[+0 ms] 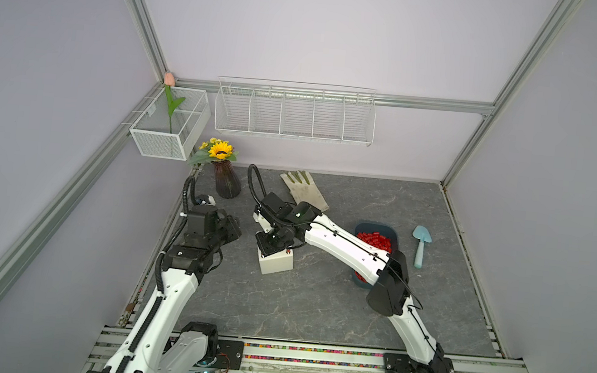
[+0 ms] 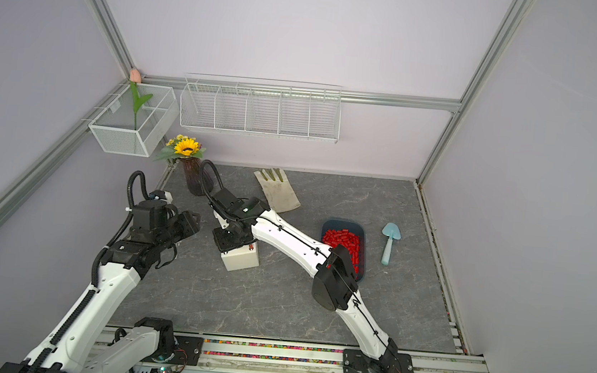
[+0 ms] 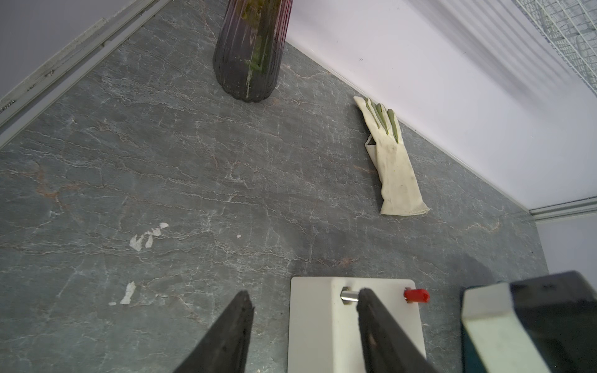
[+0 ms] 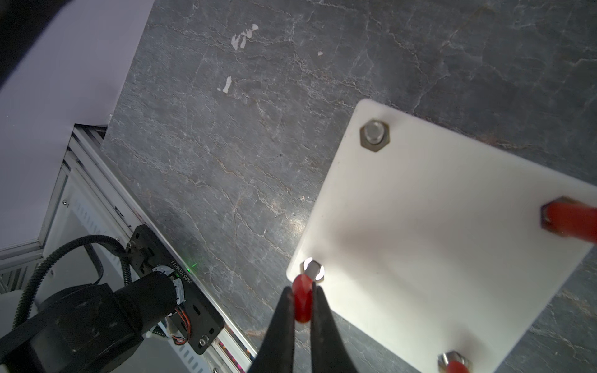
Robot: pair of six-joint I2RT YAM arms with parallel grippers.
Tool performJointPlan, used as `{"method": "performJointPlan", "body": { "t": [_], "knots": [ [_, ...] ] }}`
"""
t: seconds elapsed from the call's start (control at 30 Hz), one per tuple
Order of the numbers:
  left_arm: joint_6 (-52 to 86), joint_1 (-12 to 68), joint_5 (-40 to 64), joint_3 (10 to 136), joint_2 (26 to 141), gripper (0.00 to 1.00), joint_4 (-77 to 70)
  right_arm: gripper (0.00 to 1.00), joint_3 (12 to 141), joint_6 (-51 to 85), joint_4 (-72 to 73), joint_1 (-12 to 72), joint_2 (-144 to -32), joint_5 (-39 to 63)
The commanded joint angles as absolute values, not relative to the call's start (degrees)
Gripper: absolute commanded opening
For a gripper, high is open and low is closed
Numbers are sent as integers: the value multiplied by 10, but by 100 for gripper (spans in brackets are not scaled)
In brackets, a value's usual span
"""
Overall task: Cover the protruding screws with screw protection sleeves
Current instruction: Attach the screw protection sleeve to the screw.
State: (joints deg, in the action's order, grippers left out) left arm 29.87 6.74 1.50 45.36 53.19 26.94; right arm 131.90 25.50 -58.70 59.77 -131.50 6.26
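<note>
Your left end effector (image 3: 305, 292) hangs apart and empty near the cream-white box (image 4: 436, 242); your right end effector (image 4: 303, 290) pinches a small red plastic screw protection sleeve (image 4: 302, 306) just beside a bare silver protruding screw (image 4: 312, 269).

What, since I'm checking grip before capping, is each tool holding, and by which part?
The right tool pinches a small red plastic cylindrical sleeve across its sides, its front end left free. The left tool stands open, holding nothing.

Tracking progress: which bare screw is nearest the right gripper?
The screw by the sleeve in the right gripper; the other bare screw stands a corner away.
</note>
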Motion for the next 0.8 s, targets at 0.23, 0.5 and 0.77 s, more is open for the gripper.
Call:
{"method": "performJointPlan", "body": {
  "t": [0.23,0.5,0.77],
  "knots": [
    [297,63,12,448,519,55,274,12,1330,252,-599,599,-1328,75],
    [297,62,11,446,517,55,275,13,1333,251,-599,601,-1338,89],
    [297,62,10,444,515,55,275,15,1341,251,-609,602,-1349,92]
  ]
}}
